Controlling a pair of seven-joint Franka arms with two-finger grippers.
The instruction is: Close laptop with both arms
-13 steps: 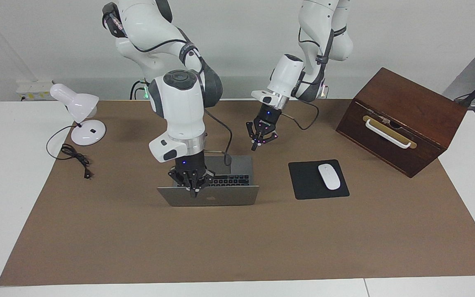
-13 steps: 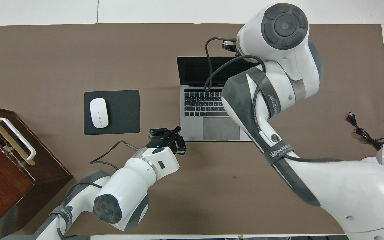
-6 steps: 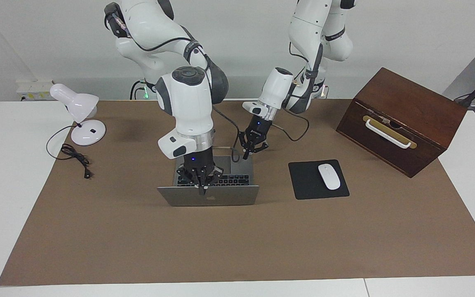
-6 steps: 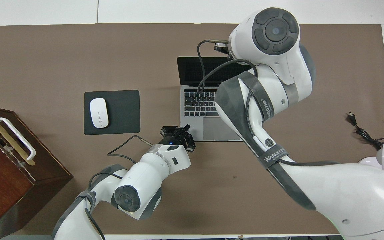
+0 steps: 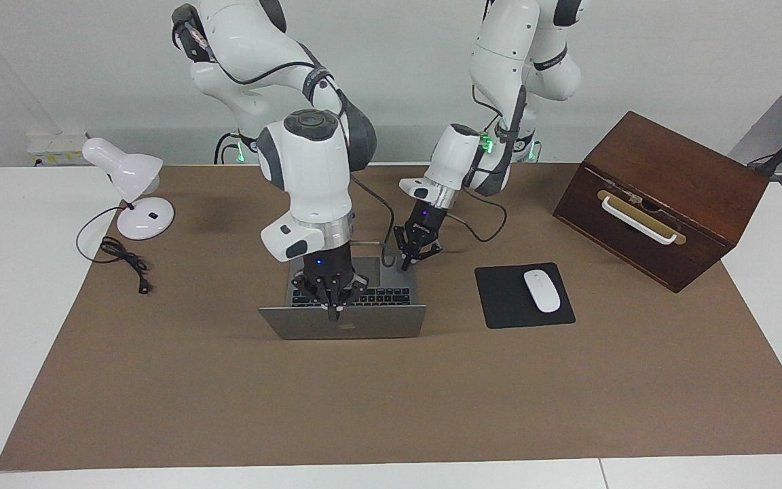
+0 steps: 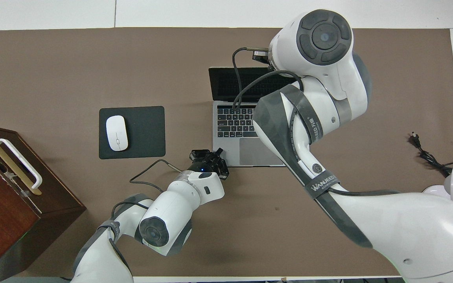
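While the laptop [image 5: 342, 314] sits open on the brown mat [image 5: 391, 407], about mid-table with its screen edge farthest from the robots, both arms are down at it. Starting at the right arm's end of the table: a white desk lamp [image 5: 129, 187] with its black cord [image 5: 123, 257]. Then the right gripper [image 5: 332, 314], fingertips pinched shut, nothing held, sitting right at the top edge of the lid, which is tilted well back. Next, the left gripper [image 5: 406, 266], also closed and empty, down at the laptop's near corner beside the trackpad [image 6: 260, 151]; can't say if it's actually touching. After that, a white mouse [image 5: 542, 290] on a black mouse pad [image 5: 503, 305], then a wooden box [image 5: 662, 197] at the left arm's end.
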